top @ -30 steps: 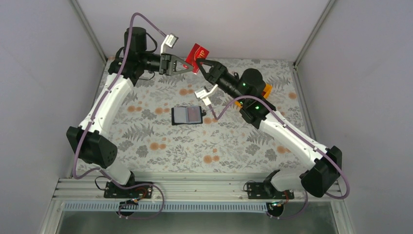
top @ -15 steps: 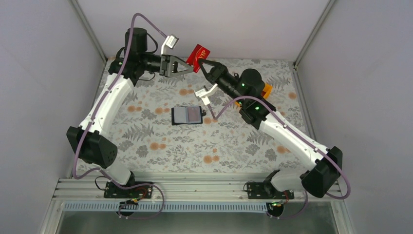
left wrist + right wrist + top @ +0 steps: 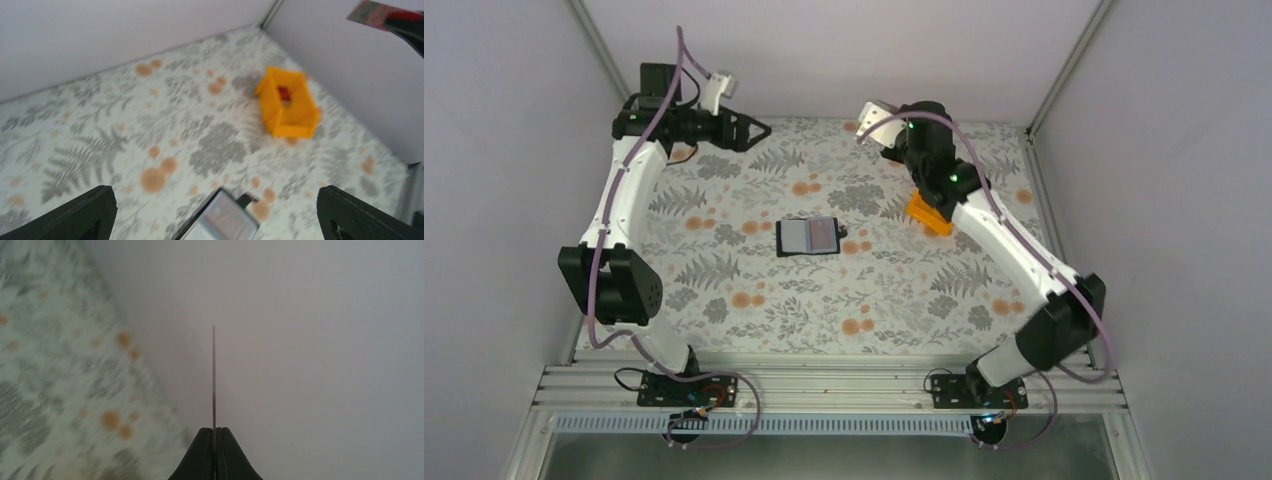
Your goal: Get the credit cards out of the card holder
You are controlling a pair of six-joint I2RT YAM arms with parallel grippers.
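Blurred red speck (image 3: 284, 93) in orange bin (image 3: 295, 129), perhaps credit card.

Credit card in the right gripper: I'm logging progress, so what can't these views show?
- Right wrist: the credit card in the right gripper shows edge-on; face unseen.
- Top: the right arm hides both.
- Left wrist: the top edge crops the card; the orange bin's red contents are blurred.

Soft, even white light, faint shadows; overhead view sharp, wrist views motion-blurred, the card holder (image 3: 218, 222) smeared.
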